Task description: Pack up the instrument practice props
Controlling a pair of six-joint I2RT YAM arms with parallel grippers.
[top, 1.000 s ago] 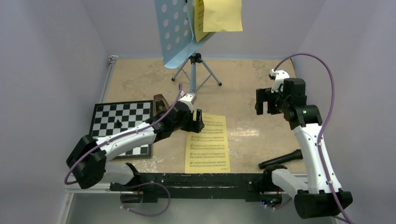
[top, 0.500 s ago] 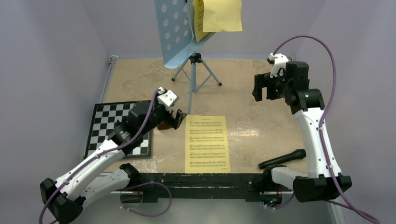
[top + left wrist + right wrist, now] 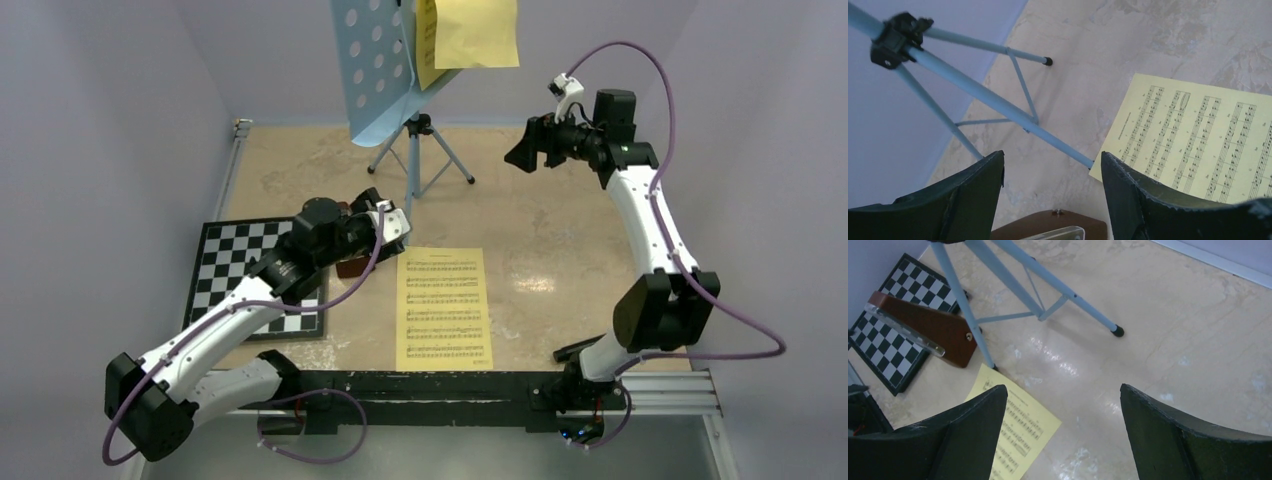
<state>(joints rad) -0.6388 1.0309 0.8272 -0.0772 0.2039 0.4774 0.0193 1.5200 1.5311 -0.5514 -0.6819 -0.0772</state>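
Metronome, music stand and yellow sheets make up the props. From above, the small brown metronome stands at the right edge of the chessboard, just beside the loose sheet lying flat on the table. The music stand rises at the back with more sheets on its desk. The left arm stretches forward over the chessboard with its wrist nearly level, so the left gripper points forward over the metronome toward the music stand. The right arm is reared high with its elbow bent, and the right gripper is aimed left toward the music stand.

In the left wrist view the left gripper's jaws are spread with nothing between them — released — and the metronome's top shows just below. A tripod leg crosses close ahead; whether its foot touches the loose sheet's corner I cannot tell. Judging by that, a grip closed off-centre could tip the metronome or knock the leg.

In the right wrist view the right gripper is likewise wide and empty, looking down on the tripod feet, the metronome and the loose sheet. The thin legs look easy to upset — a nudge to the desk from this height might topple the music stand and spill its sheets.
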